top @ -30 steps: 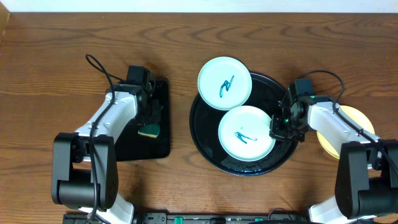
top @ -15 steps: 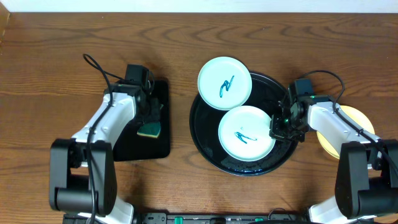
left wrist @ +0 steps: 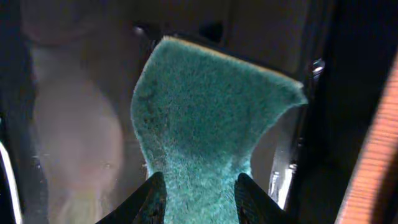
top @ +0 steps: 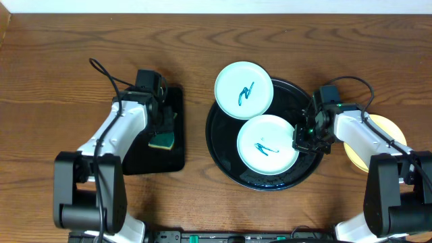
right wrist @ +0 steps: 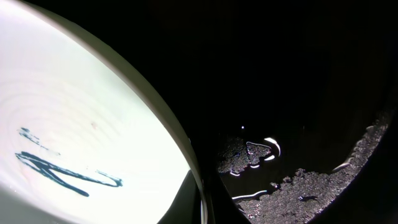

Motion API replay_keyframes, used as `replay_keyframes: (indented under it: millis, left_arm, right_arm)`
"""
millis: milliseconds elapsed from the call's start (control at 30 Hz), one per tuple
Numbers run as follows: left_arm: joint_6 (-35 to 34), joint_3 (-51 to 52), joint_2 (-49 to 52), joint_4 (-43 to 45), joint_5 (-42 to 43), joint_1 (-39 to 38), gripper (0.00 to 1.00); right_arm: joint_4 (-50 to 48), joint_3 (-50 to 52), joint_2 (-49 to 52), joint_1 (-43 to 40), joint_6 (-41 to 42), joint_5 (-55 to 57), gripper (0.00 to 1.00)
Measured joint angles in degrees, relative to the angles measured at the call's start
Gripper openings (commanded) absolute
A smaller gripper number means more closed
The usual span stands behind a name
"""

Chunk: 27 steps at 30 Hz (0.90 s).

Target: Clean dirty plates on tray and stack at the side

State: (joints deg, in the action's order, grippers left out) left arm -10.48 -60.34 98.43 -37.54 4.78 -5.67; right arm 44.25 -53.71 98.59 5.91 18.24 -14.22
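Left arm (top: pixel 115 128) drifted slightly outward; left of the tray (top: pixel 219 135), left claw (left wrist: pixel 198 186) hovers open above a green sponge (left wrist: pixel 211 118). Right claw (right wrist: pixel 200 202) clamps the rim of a plate (right wrist: pixel 74 112) on it.

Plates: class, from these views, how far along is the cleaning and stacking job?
Done: the yellow plate lies off the tray, at the side. In hand: left gripper hovers open above the sponge; right gripper sits at the rim of the near plate. Left: it and the far plate carry scribbles, unstacked.

Bare tabletop (top: pixel 67 61) far left, plates (top: pixel 244 90) crowding tray (top: pixel 219 145), sponge (left wrist: pixel 211 118) below open left claw (left wrist: pixel 199 193)
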Motion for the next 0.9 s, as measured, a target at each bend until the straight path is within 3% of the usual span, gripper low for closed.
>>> replay_keyframes:
  millis: [100,267,600,633,667,767,900]
  left_arm:
    - [-0.02,0.00,1.90,-0.04,0.00,0.00,0.34]
    - [-0.22,0.00,2.40,0.09,0.00,0.00,0.08]
    - [-0.22,0.00,2.40,0.13,0.50,0.00,0.08]
    - [-0.22,0.00,2.38,0.13,0.50,0.00,0.41]
    - [-0.22,0.00,2.29,0.13,0.50,0.00,0.54]
    - [-0.17,0.02,1.49,-0.04,0.46,0.00,0.61]
    - [-0.24,0.04,0.22,-0.17,0.46,0.00,0.64]
  right_arm:
    - [0.00,0.00,0.00,0.00,0.00,0.00,0.01]
    - [0.00,0.00,0.00,0.00,0.00,0.00,0.01]
    - [0.00,0.00,0.00,0.00,0.00,0.00,0.01]
    - [0.02,0.00,0.00,0.00,0.00,0.00,0.01]
    - [0.02,0.00,0.00,0.00,0.00,0.00,0.01]
    - [0.02,0.00,0.00,0.00,0.00,0.00,0.01]
    - [0.02,0.00,0.00,0.00,0.00,0.00,0.01]
